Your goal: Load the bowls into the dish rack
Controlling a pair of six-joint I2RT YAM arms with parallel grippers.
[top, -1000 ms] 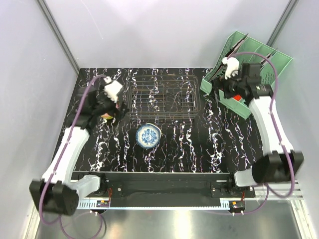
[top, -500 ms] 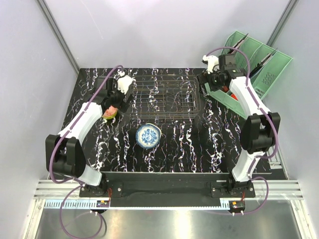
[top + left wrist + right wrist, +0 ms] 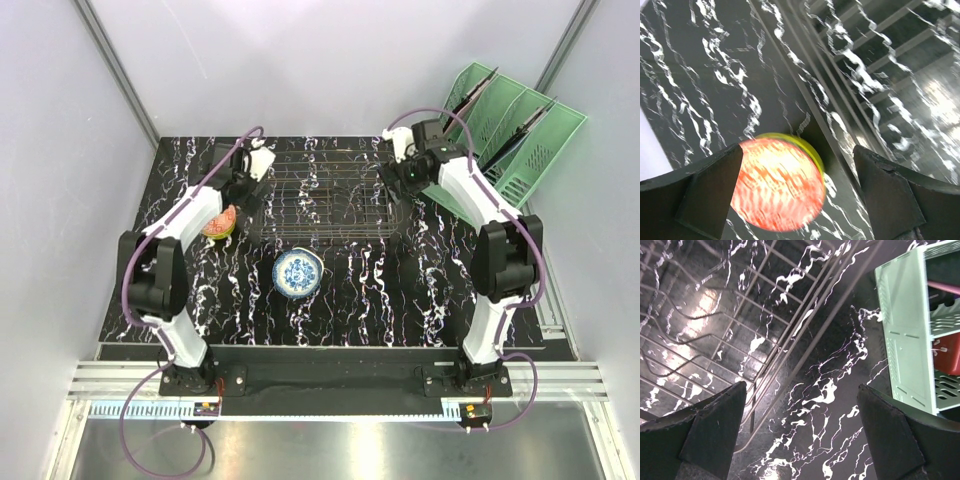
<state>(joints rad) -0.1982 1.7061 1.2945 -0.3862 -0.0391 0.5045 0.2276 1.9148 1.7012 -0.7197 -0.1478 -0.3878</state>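
Observation:
A yellow-rimmed bowl with a red-orange patterned inside point(image 3: 218, 222) sits on the table just left of the dish rack point(image 3: 325, 195). In the left wrist view the bowl point(image 3: 777, 190) lies below and between the spread fingers. My left gripper point(image 3: 240, 197) is open and empty, above the bowl beside the rack's left edge point(image 3: 865, 50). A white bowl with a blue floral pattern point(image 3: 298, 272) sits in front of the rack. My right gripper point(image 3: 395, 178) is open and empty over the rack's right corner point(image 3: 715, 315). No bowl shows in the rack.
A mint-green slotted organizer point(image 3: 510, 140) stands at the back right, close to the right arm. It also shows in the right wrist view point(image 3: 910, 330), with a red item point(image 3: 947, 355) inside. The table point(image 3: 400, 290) is black marble-patterned, with grey walls around it.
Both arms have swung inward toward the rack. The left gripper moved down at the rack's left edge. The right gripper left the green organizer and moved to the rack's right corner.

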